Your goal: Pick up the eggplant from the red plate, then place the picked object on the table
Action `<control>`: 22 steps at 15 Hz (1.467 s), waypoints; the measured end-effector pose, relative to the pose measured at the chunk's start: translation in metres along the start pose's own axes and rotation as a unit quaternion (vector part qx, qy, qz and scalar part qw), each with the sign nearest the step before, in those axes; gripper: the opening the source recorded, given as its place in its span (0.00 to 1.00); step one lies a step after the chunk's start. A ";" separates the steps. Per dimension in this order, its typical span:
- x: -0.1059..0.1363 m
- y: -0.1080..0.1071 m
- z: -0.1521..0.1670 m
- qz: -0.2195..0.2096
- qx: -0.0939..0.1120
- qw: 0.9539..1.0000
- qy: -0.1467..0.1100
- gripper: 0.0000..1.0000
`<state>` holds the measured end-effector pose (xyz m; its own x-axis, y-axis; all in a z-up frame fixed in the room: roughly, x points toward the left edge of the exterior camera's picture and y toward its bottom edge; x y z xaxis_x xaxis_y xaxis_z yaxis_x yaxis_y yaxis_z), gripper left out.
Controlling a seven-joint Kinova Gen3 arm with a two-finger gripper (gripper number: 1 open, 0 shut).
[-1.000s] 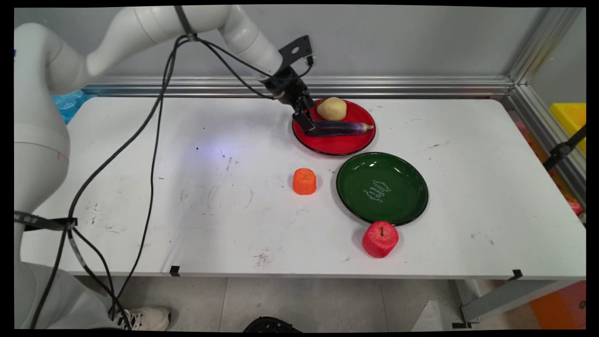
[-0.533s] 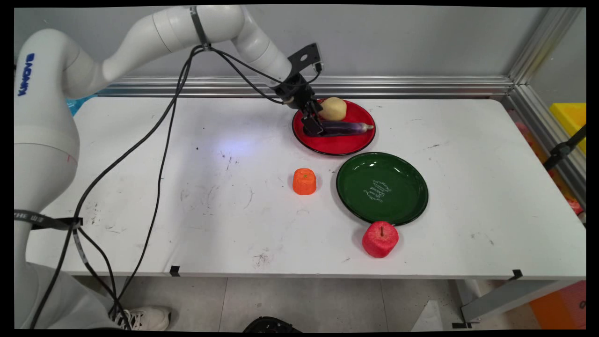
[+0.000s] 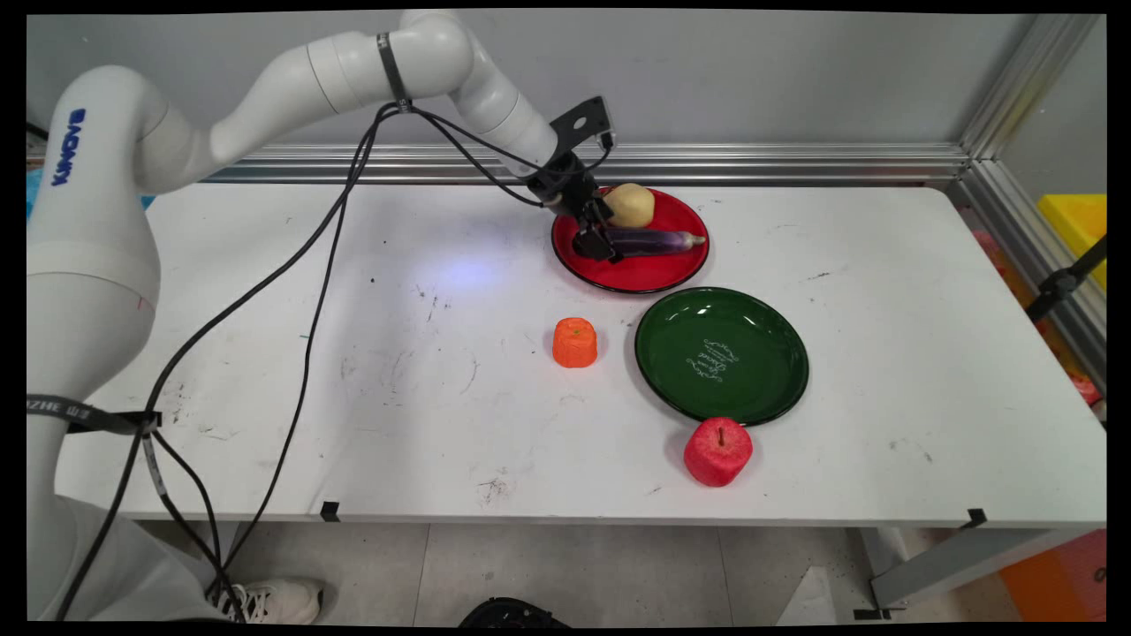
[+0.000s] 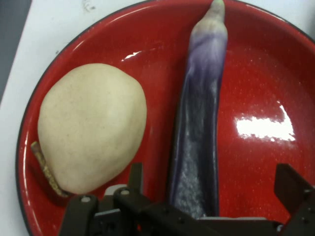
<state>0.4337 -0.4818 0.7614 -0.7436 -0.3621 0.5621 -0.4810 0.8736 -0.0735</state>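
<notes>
A red plate (image 3: pixel 638 274) (image 4: pixel 261 88) at the table's back holds a purple eggplant (image 3: pixel 658 240) (image 4: pixel 202 123) and a pale yellow pear-like fruit (image 3: pixel 631 204) (image 4: pixel 91 128) side by side. My gripper (image 3: pixel 602 246) (image 4: pixel 211 179) is down over the plate's left part, open. Its fingers stand on either side of the eggplant's thick end, one (image 4: pixel 135 175) between eggplant and pale fruit, the other (image 4: pixel 291 182) well off the eggplant's far side. Neither finger visibly presses the eggplant.
A green plate (image 3: pixel 760 389) lies nearer the front. An orange fruit (image 3: pixel 575 342) sits to its left and a red apple (image 3: pixel 717 450) at its front rim. Black cables hang from the arm over the table's left half.
The gripper has moved right and down, from the plate's left rim to straddle the eggplant's thick end. The fruits and plates have stayed put.
</notes>
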 end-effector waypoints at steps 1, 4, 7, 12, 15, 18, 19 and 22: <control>-0.001 0.000 0.002 -0.001 0.000 1.000 0.000 1.00; -0.003 0.000 0.007 -0.003 -0.001 1.000 0.000 0.00; -0.004 0.000 0.010 -0.005 -0.002 1.000 0.000 0.00; -0.002 0.002 0.010 -0.007 -0.004 1.000 0.001 0.00; 0.005 0.006 0.004 -0.007 -0.004 1.000 0.003 0.00; 0.015 0.012 -0.007 -0.010 -0.003 1.000 0.007 0.00; 0.020 0.016 -0.013 -0.012 -0.004 1.000 0.009 0.00; 0.031 0.026 -0.029 -0.020 -0.006 1.000 0.012 0.00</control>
<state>0.4117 -0.4603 0.8008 -0.7126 -0.3880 0.5845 -0.5037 0.8629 -0.0412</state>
